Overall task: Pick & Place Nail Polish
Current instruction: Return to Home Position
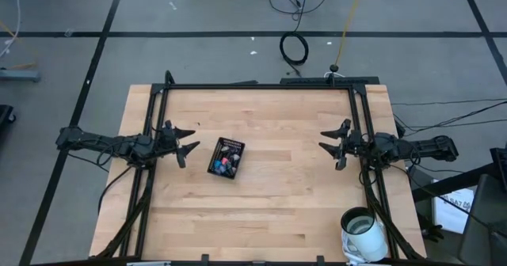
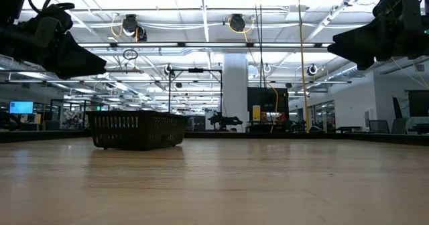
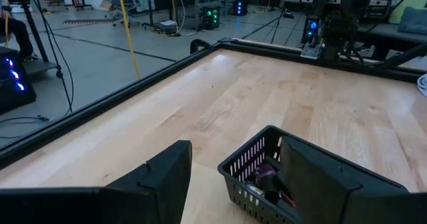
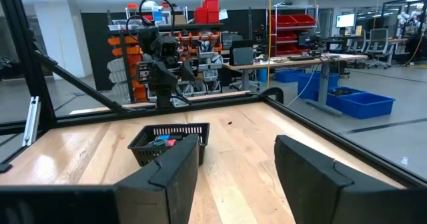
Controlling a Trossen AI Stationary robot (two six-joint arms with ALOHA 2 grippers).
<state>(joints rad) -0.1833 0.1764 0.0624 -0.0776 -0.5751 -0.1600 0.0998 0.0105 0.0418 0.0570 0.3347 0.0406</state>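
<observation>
Nail polish [image 1: 225, 165] in basket [image 1: 236, 147], nr open left jaws

Wooden table [image 1: 269, 210]; black slotted basket [image 1: 226, 157] resting left of centre.

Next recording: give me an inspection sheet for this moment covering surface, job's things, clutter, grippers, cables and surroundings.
Surface: wooden table, no spills, a small dark mark seen.
Job's things: nail polish bottles lie inside the black basket, left of centre; none seen loose on the wood.
Clutter: white cylindrical object at the table's lower right corner in the high view.
Grippers: left gripper open, empty, raised beside the basket; right gripper open, empty, raised at the right side.
Cables: black coil and yellow cable on the floor beyond the table; black cables over the wood at the table's left and right sides.
Surroundings: workshop hall with shelving.
</observation>
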